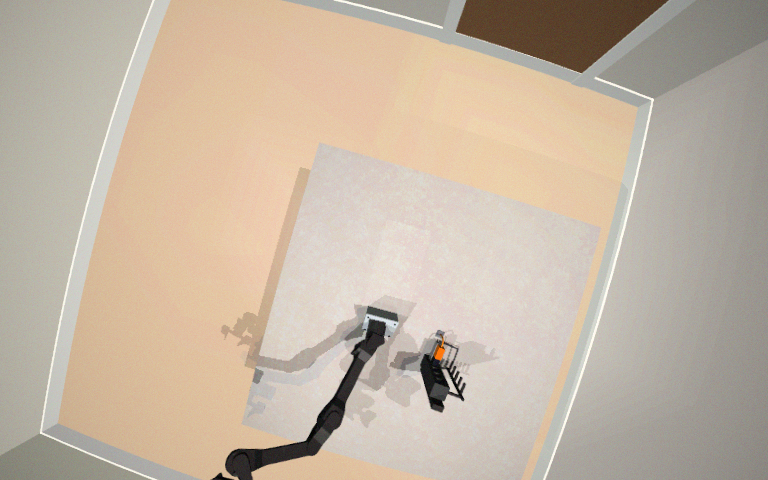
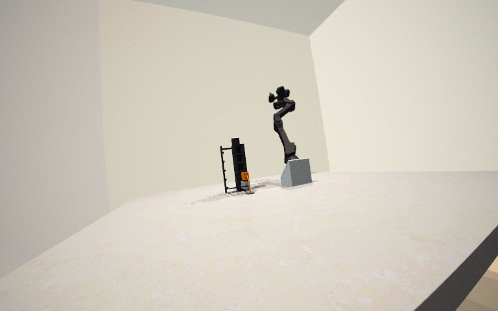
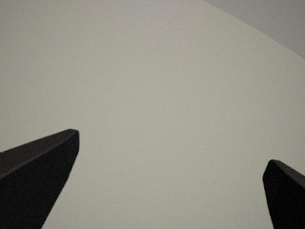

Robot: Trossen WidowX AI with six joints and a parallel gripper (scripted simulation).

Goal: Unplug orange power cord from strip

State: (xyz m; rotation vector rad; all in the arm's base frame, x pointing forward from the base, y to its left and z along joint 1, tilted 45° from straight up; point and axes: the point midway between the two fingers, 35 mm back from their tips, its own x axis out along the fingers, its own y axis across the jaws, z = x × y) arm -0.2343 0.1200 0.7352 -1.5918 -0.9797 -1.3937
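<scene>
No readable text, label, brand, number or sign in any view. The black power strip (image 2: 238, 162), the orange plug (image 2: 244, 176), the grey base block (image 2: 296, 172) and the pale walls all show plain surfaces, unmarked at this resolution.

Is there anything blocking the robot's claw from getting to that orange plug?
Nothing visible does. The gripper is open, raised high and facing a bare wall, far above the orange plug, which sits low in the upright black power strip. Only open air lies between.
</scene>
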